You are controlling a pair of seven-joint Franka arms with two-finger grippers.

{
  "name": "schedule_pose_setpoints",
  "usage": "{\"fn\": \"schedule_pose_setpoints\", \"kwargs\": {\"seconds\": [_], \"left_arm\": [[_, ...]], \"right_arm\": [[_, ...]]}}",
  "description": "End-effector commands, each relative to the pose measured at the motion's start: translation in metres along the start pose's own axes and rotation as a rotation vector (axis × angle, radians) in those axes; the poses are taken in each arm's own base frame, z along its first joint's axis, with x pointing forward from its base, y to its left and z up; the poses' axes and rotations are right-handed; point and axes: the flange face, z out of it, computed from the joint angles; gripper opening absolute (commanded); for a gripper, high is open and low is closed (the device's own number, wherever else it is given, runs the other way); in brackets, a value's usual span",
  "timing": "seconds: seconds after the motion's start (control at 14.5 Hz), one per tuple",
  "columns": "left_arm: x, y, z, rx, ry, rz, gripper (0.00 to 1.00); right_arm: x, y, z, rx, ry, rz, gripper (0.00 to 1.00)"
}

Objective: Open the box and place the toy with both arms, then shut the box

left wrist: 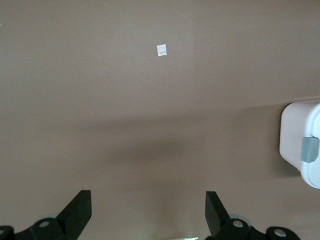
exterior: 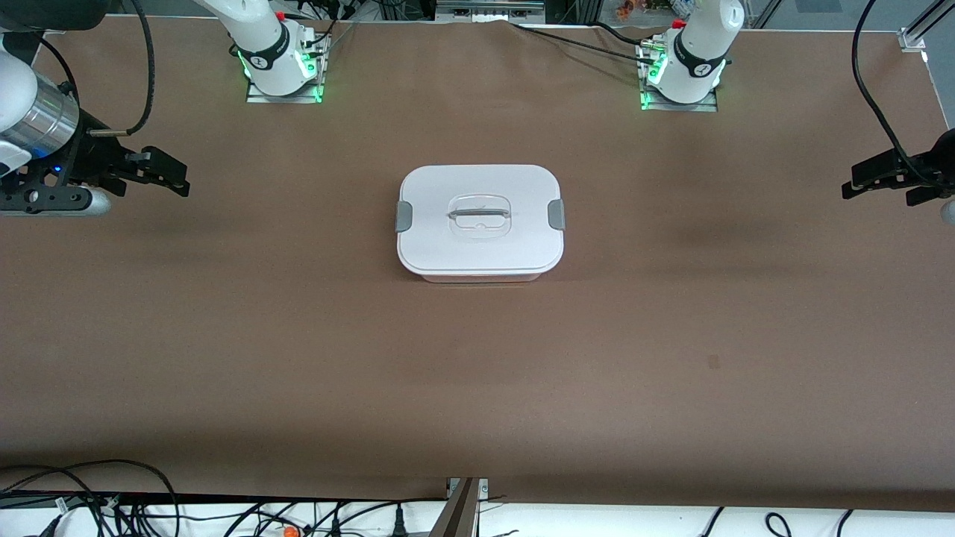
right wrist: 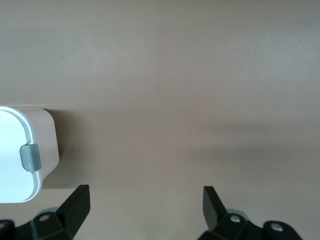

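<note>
The box [exterior: 480,220] stands in the middle of the brown table, its white lid on, a grey clip [exterior: 404,215] at each short end and the clear handle [exterior: 479,215] recessed in the top. The toy is out of view. My right gripper [exterior: 183,179] is open and empty over the right arm's end of the table, well apart from the box. My left gripper [exterior: 850,183] is open and empty over the left arm's end. The right wrist view shows its open gripper [right wrist: 145,195] and a box corner [right wrist: 20,155]. The left wrist view shows its open gripper [left wrist: 148,200] and the box's end [left wrist: 300,145].
The arm bases [exterior: 280,67] [exterior: 683,74] stand at the table's back edge. Cables [exterior: 149,507] lie below the table's near edge. A small white square [left wrist: 161,50] is stuck on the table cover near the left arm's end.
</note>
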Motion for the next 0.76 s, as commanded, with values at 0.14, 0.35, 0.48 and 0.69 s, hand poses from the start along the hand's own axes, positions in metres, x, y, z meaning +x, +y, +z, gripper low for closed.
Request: {"fn": "schedule_pose_setpoints", "kwargs": {"seconds": [0.14,0.35,0.48,0.69], "left_arm": [[0.003,-0.006,0.003,0.056,-0.016,-0.005,1.0],[0.012,-0.003,0.003,0.068,-0.017,-0.002,1.0],[0.013,-0.005,0.002,0.064,-0.014,-0.007,1.0],[0.014,0.001,0.002,0.067,-0.015,0.004,1.0]], "right_arm": [[0.002,0.0,-0.004,0.002,0.004,0.013,1.0],[0.002,0.0,-0.003,0.002,0.001,0.013,1.0],[0.001,0.0,-0.003,0.002,0.0,0.013,1.0],[0.001,0.0,-0.004,0.002,0.001,0.013,1.0]]}}
